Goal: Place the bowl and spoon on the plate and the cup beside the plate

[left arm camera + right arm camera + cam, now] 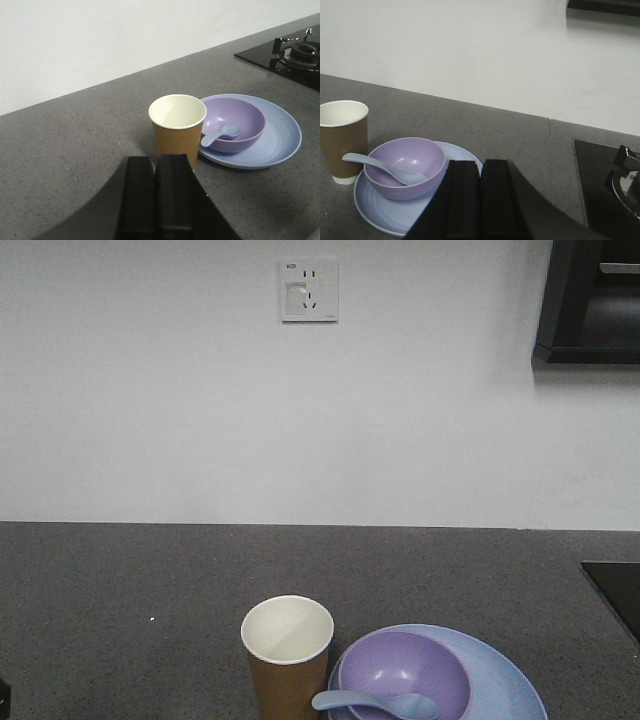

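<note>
Arrangement looking done: I am backing both arms off cleanly.
Left fingers [156, 192] and right fingers [481, 197] closed, empty; I am avoiding the cup [178, 125] beside the plate [280, 145], lower centre.

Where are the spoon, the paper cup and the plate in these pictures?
spoon [382, 169]: right wrist view, on its handle over the bowl's rim.
paper cup [176, 140]: left wrist view, on its brown side wall.
plate [282, 137]: left wrist view, on its bare right rim.
</note>
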Robot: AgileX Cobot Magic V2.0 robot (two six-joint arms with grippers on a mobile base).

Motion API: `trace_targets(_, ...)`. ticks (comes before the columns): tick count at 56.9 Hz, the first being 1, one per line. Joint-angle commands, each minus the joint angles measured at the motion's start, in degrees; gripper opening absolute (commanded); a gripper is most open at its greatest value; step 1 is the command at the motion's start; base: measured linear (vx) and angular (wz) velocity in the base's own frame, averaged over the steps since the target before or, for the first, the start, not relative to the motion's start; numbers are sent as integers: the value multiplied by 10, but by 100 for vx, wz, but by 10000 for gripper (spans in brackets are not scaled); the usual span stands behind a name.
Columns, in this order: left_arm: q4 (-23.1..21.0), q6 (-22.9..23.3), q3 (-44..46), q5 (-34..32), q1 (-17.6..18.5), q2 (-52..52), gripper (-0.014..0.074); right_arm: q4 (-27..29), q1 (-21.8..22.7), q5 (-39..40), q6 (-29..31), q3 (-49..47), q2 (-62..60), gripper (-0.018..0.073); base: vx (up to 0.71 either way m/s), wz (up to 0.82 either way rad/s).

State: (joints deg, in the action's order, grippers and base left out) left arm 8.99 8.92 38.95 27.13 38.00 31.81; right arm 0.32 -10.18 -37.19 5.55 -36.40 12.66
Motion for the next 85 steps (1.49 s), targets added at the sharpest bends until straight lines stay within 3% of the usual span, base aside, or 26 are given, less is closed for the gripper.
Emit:
trace_targets(1,0,7,-15,-86,0,-31,-6,-7,1,65,-1,-3,-4,-12,0,0)
trace_targets(32,1,7,-31,-75,0,-48,-6,-3,1,54,-1,-3,-5,-12,0,0)
trace_targets(37,31,-16,-31,-83,-9,-54,-6,-3,1,54,-1,-3,-5,-12,0,0)
trace_targets(42,35,-34,-52,-103,-58,-77,-6,-3,1,54,-1,-3,-5,-12,0,0)
trace_targets(48,25,-33,-122,-171,-149,-139,-6,-3,1,54,-1,-3,-5,-12,0,0)
trace_targets(54,-27,-33,-223,-227,-243,-225,-6,-3,1,54,-1,-3,-5,-12,0,0)
trace_targets(61,-77,-38,-322,-249,-308,-302,-6,-3,1,54,-1,-3,-5,-12,0,0)
trace_targets(70,-66,-39,-392,-268,-325,-334,-6,-3,1,53,-1,-3,-5,-12,0,0)
trace_targets(85,-46,-39,-390,-263,-325,-333,-6,-3,1,54,-1,-3,-5,-12,0,0)
